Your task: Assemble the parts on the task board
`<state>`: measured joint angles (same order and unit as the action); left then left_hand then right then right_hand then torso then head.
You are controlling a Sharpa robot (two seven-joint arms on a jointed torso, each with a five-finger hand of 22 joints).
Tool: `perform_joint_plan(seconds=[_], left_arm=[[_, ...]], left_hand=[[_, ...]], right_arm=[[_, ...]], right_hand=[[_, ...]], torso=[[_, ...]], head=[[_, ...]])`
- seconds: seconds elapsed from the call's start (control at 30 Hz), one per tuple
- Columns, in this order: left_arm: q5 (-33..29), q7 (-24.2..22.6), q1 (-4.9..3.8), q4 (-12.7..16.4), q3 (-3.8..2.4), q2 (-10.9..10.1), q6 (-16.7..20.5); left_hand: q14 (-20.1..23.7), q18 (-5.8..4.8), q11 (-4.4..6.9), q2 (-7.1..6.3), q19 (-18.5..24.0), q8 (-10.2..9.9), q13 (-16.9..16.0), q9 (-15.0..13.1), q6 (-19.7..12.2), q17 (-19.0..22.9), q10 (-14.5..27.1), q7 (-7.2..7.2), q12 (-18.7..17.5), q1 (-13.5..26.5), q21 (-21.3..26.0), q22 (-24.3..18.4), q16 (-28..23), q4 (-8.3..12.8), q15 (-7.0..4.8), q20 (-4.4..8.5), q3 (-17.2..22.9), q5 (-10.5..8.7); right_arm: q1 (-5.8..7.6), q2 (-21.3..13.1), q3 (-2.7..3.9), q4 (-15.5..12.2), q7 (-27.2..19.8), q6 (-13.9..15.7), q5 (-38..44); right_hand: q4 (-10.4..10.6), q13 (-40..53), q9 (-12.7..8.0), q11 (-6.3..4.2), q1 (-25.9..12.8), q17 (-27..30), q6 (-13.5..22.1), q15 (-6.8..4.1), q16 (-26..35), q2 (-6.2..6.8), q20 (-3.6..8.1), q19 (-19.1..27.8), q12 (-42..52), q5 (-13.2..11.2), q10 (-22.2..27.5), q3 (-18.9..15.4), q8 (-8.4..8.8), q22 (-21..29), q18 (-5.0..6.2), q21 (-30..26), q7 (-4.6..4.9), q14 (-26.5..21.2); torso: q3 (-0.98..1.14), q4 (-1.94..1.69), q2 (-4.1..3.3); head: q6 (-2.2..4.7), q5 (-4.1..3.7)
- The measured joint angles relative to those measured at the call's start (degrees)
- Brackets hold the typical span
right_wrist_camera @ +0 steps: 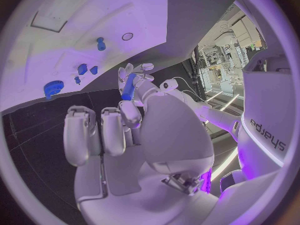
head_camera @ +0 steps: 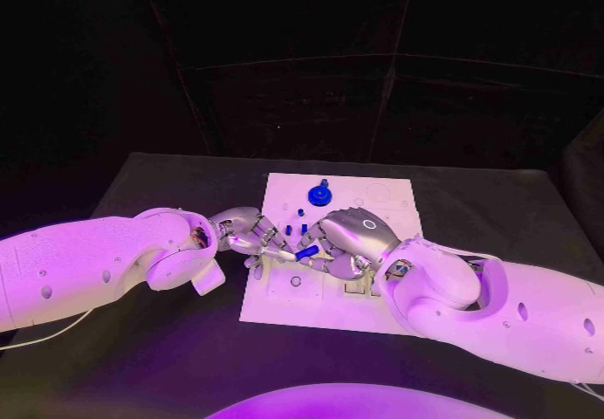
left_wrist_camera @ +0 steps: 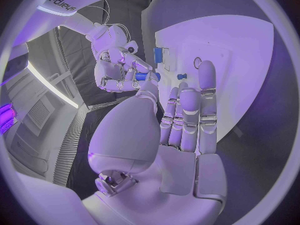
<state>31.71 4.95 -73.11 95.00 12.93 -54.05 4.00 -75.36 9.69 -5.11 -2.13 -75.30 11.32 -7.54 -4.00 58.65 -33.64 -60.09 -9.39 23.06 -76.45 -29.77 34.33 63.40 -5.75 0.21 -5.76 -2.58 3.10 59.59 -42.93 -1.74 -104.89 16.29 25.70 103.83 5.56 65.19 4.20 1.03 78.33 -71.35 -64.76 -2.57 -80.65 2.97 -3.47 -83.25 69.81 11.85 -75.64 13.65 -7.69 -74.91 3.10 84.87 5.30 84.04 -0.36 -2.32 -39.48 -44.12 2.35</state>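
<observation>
The robot's left hand [head_camera: 242,234] and right hand [head_camera: 356,237] meet over the middle of the white task board [head_camera: 292,301], which lies on the black surface [head_camera: 151,183]. Between them a blue rod-shaped part [head_camera: 306,252] is gripped by the right hand, the left thumb reaching toward it, held just above the board; from the left wrist the remaining fingers [left_wrist_camera: 199,107] of that hand stretch out straight over the plate. Farther back on the board stands a blue gear-like part [head_camera: 321,194], and a few small blue pegs [head_camera: 295,230] sit upright between it and the hands. From the right wrist the same rod [right_wrist_camera: 128,86] shows between the two hands beyond the board's edge.
</observation>
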Motion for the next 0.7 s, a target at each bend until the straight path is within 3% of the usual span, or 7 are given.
perform_joint_plan(seconds=[0.17,0.37,0.7], left_arm=[[0.01,-0.01,0.0,0.13,0.0,-0.8,0.08],[-0.05,-0.29,-0.21,0.51,0.0,-3.18,0.19],[-2.46,-2.19,-2.62,-0.08,-0.06,-6.89,0.35]], left_hand=[[0.0,0.0,0.0,0.0,0.0,0.0,0.0,0.0,0.0,0.0,0.0,0.0,0.0,0.0,0.0,0.0,0.0,0.0,0.0,0.0,0.0,0.0],[0.0,0.0,0.0,0.0,0.0,0.0,0.01,0.0,0.0,0.25,0.0,0.0,0.0,0.0,0.0,0.01,0.0,0.15,0.0,0.0,0.16,0.0],[0.0,0.0,0.0,0.0,0.0,0.0,0.01,0.0,0.0,0.61,0.0,0.0,0.0,0.0,0.0,0.01,0.0,0.15,0.0,0.0,0.16,0.0]], right_arm=[[0.03,0.11,0.02,0.5,0.07,-0.72,0.08],[0.12,0.5,0.02,1.2,0.41,-2.47,0.67],[0.55,2.32,0.01,2.8,1.4,-6.49,2.65]], right_hand=[[-0.13,0.0,0.0,0.0,0.0,0.0,0.03,0.0,0.0,0.0,0.0,0.0,0.0,0.0,0.0,0.13,0.01,0.0,0.0,0.0,-0.01,0.0],[-0.13,0.0,0.02,0.0,0.0,0.0,0.11,0.0,0.0,0.0,-0.02,-0.05,-0.06,-0.01,0.0,0.13,0.06,0.0,0.0,0.0,0.07,0.0],[-0.13,-0.24,0.03,0.0,0.0,-0.2,-0.02,0.0,-0.2,0.0,0.0,-0.43,-0.27,-0.06,0.0,0.13,0.19,0.0,0.0,0.0,0.22,0.0]], torso=[[-0.02,-0.01,0.01],[-0.03,-0.03,0.03],[-0.07,-0.06,0.03]], head=[[0.05,0.01],[0.03,-0.02],[-0.25,0.2]])
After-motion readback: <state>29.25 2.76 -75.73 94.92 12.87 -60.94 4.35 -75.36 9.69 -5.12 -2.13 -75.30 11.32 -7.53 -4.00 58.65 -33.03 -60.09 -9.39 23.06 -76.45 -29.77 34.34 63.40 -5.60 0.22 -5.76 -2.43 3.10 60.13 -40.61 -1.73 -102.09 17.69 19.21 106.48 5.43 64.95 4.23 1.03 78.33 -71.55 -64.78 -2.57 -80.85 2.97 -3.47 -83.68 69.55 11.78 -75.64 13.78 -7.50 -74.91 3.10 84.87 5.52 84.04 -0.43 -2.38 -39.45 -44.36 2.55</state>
